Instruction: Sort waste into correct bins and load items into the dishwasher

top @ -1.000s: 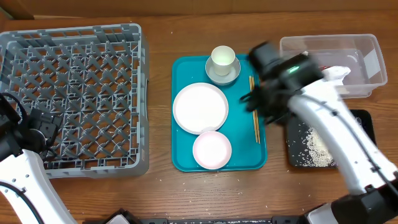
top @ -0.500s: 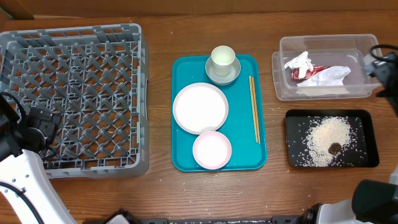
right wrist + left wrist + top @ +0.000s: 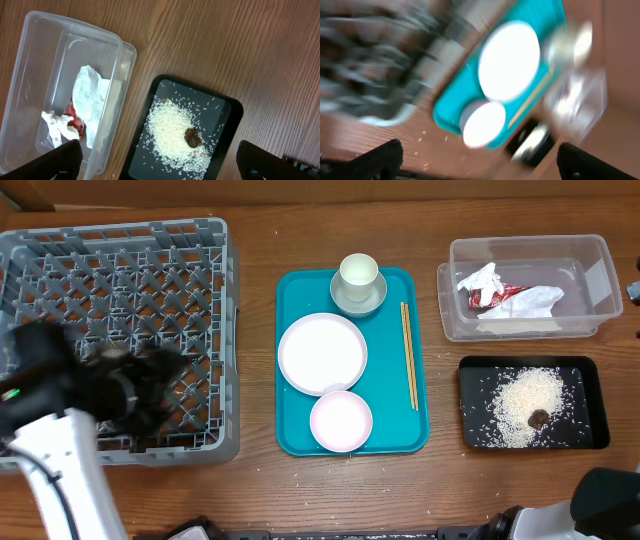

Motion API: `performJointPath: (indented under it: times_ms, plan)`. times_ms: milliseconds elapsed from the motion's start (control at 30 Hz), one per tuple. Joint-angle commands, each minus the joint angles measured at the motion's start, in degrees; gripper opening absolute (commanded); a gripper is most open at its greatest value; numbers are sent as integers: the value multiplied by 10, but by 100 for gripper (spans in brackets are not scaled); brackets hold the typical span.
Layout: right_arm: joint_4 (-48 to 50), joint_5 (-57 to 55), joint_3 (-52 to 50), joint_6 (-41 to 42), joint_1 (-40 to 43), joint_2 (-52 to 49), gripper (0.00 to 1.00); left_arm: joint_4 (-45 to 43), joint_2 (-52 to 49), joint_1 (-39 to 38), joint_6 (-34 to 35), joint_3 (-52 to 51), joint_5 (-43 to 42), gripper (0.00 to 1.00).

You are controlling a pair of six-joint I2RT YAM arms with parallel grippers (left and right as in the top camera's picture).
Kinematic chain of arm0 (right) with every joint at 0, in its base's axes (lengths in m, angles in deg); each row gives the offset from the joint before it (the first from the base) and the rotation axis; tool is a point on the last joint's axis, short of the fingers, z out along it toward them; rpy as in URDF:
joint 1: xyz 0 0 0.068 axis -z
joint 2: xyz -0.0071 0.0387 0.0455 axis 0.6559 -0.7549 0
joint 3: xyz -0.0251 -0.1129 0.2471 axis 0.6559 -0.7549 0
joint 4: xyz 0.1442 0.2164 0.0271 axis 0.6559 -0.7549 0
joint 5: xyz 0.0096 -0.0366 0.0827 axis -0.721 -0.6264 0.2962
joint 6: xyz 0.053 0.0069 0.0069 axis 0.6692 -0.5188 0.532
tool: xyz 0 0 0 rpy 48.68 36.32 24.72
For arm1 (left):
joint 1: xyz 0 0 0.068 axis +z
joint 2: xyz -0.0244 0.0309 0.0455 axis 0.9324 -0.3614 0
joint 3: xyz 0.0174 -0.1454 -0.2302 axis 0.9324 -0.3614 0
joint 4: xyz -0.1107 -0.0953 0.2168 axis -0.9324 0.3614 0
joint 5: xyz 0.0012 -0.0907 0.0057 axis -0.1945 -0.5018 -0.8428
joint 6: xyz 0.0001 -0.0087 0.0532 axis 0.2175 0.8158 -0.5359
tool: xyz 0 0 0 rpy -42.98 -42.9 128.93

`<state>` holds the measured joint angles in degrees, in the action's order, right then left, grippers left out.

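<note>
Scraps [image 3: 87,100] lie in the clear bin [image 3: 40,70] and rice [image 3: 170,130] on the black tray [image 3: 225,115], just ahead of the right hand [image 3: 157,146], so sorting looks done and loading seems the step in hand: plate [image 3: 322,353], bowl [image 3: 341,421], cup [image 3: 358,272] and chopsticks [image 3: 409,355] sit on the teal tray [image 3: 395,430] ahead of the left hand [image 3: 477,147], the rack [image 3: 120,270] beneath it. Both hands gape wide, holding nothing; next the left must settle on a dish rim. Its wrist view is smeared, the left arm [image 3: 110,385] a dark blur overhead, and the right arm [image 3: 610,500] is mostly cut off.
</note>
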<state>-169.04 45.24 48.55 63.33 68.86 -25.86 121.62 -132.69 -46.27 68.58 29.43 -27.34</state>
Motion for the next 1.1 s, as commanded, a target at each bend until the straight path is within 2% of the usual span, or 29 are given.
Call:
performJointPath:
  times_ms: [0,133,233,367,500,600,733,867,967,1067]
  plan:
    - [1,-6,11,-3,1,1,100,-31,5,-165,-96,9,-33,100]
    - [1,-6,11,-3,1,1,100,-72,-21,-353,-43,10,98,100]
    - [1,-6,11,-3,1,1,100,-116,-63,-472,-41,10,165,100]
    - [1,-6,11,-3,1,1,100,-184,-119,-566,-41,10,206,100]
    - [1,-6,11,-3,1,1,100,-232,-170,-615,-43,10,204,100]
    - [1,-6,11,-3,1,1,100,-251,-219,-651,-47,10,205,72]
    - [1,-6,11,-3,1,1,100,-257,-281,-694,-40,10,248,66]
    - [1,-6,11,-3,1,1,100,-257,-331,-730,-29,10,287,53]
    - [1,-6,11,-3,1,1,100,-257,-357,-744,-24,10,288,50]
    - [1,-6,11,-3,1,1,100,-257,-373,-748,-12,10,288,39]
